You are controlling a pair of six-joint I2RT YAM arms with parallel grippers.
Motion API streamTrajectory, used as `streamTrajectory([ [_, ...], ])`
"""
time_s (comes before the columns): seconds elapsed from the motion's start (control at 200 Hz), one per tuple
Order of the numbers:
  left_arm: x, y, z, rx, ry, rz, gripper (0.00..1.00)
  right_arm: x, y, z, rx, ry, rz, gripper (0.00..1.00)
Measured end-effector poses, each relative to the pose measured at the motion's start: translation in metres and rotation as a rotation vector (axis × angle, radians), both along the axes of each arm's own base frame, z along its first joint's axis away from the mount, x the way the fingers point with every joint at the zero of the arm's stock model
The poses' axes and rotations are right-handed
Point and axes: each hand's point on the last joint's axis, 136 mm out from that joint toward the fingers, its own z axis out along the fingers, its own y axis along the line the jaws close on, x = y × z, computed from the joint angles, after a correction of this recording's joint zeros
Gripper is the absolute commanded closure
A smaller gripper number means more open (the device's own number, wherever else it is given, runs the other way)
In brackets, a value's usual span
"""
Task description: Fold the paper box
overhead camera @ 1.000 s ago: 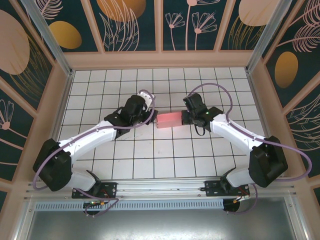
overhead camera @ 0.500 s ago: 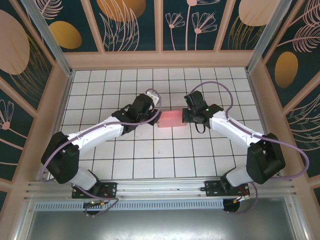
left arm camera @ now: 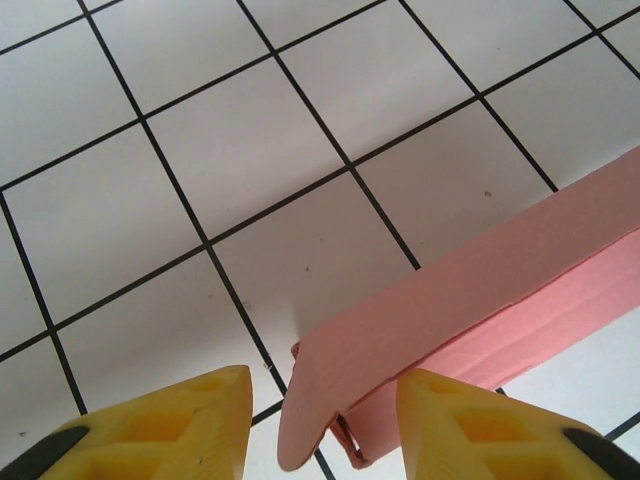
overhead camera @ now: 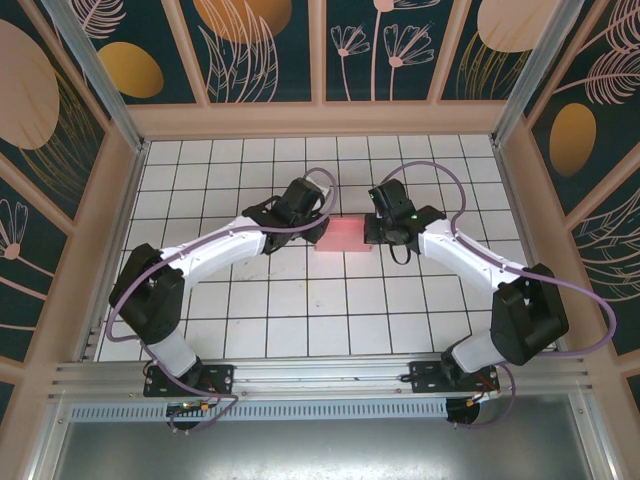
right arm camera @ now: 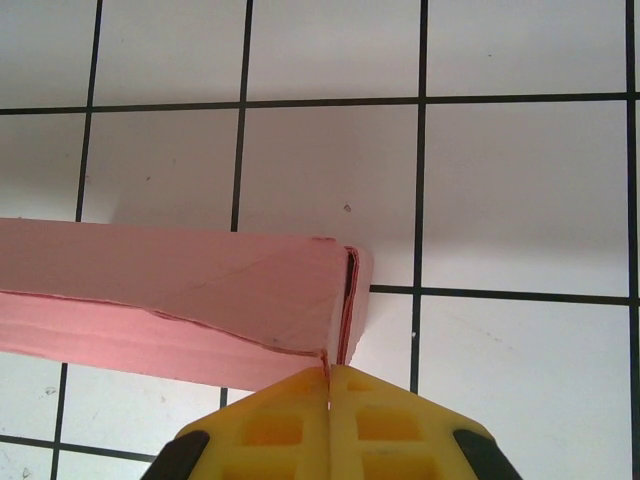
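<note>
One flat pink paper box (overhead camera: 338, 236), rectangular, end flap (left arm camera: 305, 405) curling loose

Robot lab test cell, not a home: white tabletop with black grid lines (overhead camera: 300, 330), boxed in by a pale wooden frame (overhead camera: 320, 118) and dark teal floral-print wall panels (overhead camera: 270, 60); white left arm (overhead camera: 215, 250) and right arm (overhead camera: 465, 255) were bolted to a silver aluminium rail (overhead camera: 320, 375).

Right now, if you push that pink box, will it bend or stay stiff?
Probably bendy: the box is thin card, and its end flap curls loose. Likely light too: the right pincer grips it by just a thin pinched edge. Being flat-sided, it should slide, not roll.
</note>
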Motion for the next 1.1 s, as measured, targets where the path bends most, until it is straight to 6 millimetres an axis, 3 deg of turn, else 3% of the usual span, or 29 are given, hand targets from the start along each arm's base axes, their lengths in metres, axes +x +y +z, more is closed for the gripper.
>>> streamTrajectory([
  [0.435,-0.007,0.011,-0.013,0.061,0.051,0.022,0.95,-0.001,0.003,0.001,0.011,0.005,0.008,1.0],
  [0.596,-0.006,0.01,-0.013,0.059,0.052,0.021,1.0,0.0,0.003,0.001,0.013,0.007,0.01,1.0],
  [1.101,-0.001,0.002,-0.006,0.038,0.089,0.055,1.0,-0.001,0.001,-0.001,0.007,0.015,0.01,1.0],
])
